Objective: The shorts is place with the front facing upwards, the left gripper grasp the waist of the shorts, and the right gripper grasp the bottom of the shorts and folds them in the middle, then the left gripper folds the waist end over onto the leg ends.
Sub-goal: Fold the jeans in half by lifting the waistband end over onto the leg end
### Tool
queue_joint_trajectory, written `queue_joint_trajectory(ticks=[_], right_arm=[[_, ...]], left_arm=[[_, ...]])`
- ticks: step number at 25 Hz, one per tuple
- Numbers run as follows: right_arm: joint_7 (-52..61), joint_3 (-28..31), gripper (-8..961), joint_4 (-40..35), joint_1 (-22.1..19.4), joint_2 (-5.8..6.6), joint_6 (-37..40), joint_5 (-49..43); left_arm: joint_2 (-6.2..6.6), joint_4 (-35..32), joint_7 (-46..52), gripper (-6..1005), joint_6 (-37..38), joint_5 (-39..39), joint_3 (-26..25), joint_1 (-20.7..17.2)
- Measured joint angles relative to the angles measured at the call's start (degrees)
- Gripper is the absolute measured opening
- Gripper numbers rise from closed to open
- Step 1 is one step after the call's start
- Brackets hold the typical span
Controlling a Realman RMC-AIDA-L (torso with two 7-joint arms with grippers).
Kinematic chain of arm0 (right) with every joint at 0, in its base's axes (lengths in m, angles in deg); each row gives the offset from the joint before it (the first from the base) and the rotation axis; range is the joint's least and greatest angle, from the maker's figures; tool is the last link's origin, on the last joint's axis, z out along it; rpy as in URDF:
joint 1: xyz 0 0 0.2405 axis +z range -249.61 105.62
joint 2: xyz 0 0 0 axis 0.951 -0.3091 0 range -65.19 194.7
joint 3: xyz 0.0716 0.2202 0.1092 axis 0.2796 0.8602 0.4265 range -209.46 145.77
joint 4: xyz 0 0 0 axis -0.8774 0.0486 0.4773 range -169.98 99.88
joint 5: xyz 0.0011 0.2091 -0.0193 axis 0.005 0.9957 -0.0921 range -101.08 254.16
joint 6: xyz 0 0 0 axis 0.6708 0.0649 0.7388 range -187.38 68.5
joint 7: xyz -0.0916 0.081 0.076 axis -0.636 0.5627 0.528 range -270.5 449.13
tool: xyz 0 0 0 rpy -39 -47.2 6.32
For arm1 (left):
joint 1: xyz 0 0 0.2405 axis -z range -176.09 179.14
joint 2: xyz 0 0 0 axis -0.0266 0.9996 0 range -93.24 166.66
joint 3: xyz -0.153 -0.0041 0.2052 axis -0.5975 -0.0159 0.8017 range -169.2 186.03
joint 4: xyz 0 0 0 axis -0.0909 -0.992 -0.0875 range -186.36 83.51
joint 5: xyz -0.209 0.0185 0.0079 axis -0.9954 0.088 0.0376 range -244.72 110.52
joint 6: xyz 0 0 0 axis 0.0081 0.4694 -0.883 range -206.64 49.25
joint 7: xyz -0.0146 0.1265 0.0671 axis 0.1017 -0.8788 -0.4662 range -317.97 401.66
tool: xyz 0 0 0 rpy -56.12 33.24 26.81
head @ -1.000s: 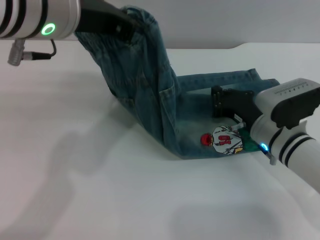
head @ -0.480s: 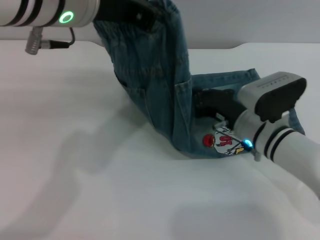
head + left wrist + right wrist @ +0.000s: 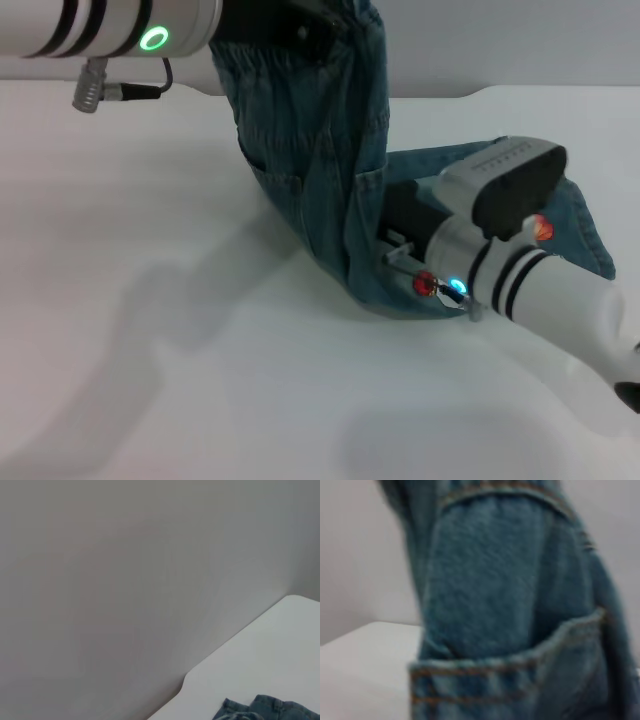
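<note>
- Lifting the waist of the shorts (image 3: 300,60): left gripper (image 3: 290,22) clamped on it.
- Right gripper (image 3: 400,225), state unclear, at the fold; lay the waist squarely over the leg ends.

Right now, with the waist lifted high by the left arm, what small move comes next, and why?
Probably carry the left gripper a little further toward the leg ends and begin lowering. It holds the waist of the shorts raised above the table, the denim hangs steeply, and the right gripper sits low on the flat half, at the fold.
</note>
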Motion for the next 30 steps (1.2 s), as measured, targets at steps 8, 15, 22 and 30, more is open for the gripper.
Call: queue_joint_trajectory(ticks=[8, 15, 22, 30], right_arm=[[3.09, -3.28, -1, 0.75, 2.60, 0.00, -0.70, 0.00], [3.66, -5.01, -1, 2.09, 3.66, 0.00, -0.67, -0.01], [3.52, -5.35, -1, 2.03, 4.03, -0.03, -0.72, 0.00], [3.28, 1.02, 5, -6.20, 0.32, 0.27, 0.55, 0.03]], left_arm=[[-0.02, -0.09, 0.00, 41, 0.98, -0.22, 1.06, -0.10], [-0.08, -0.08, 0.00, 41, 1.30, -0.29, 1.51, 0.15], [-0.12, -0.03, 0.00, 42, 1.86, -0.46, 1.73, 0.07], [-0.04, -0.22, -0.91, 42, 2.80, -0.64, 1.68, -0.39]])
